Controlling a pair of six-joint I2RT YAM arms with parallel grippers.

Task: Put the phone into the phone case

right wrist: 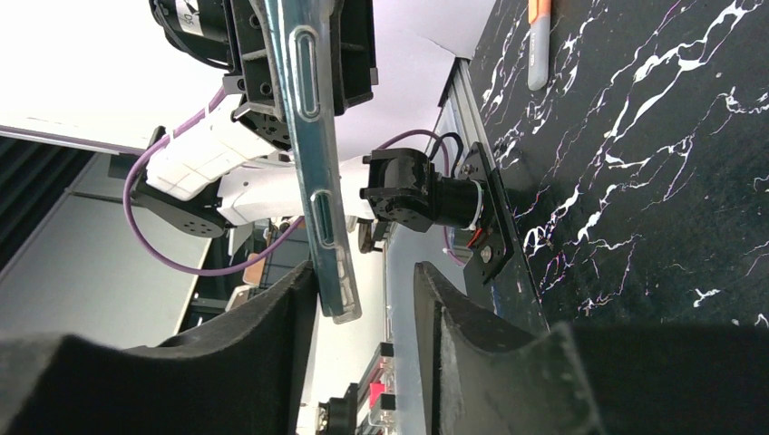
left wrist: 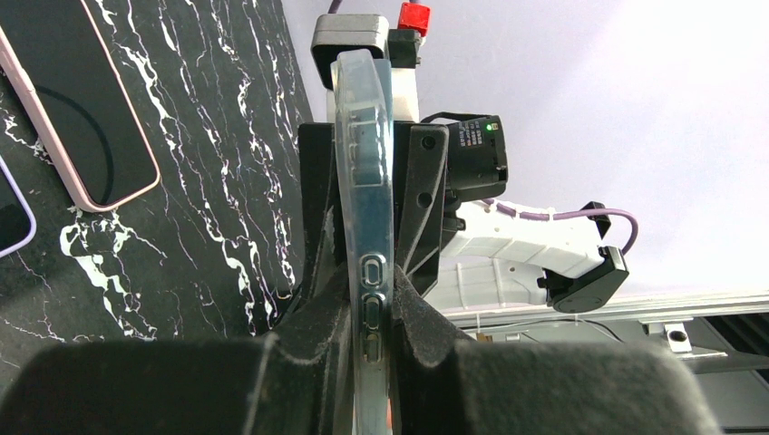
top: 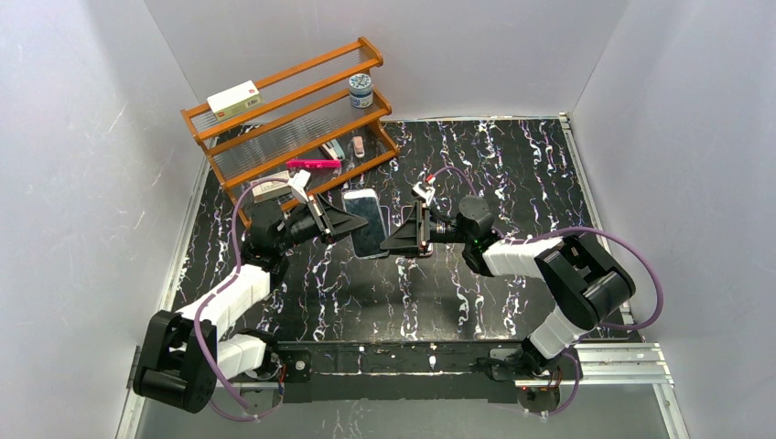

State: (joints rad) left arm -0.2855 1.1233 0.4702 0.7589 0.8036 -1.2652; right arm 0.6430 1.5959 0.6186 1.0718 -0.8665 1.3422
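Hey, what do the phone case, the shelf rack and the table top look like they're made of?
Phone case: clear, glossy plastic, probably a soft kind. Dark parts behind it show through, and its edge catches the light.
Rack: orange-brown wood, likely varnished, judging by its even colour and slight sheen.
Table top: black with white veins, a marble look. Whether it is real stone or a printed sheet is unclear.

Clear phone case (left wrist: 363, 181) held level above marble table (top: 512, 183), pink-rimmed phone (left wrist: 77, 100) lying flat on it

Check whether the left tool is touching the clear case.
Touching. The left wrist view shows the clear case pinched between both pads of the left tool.
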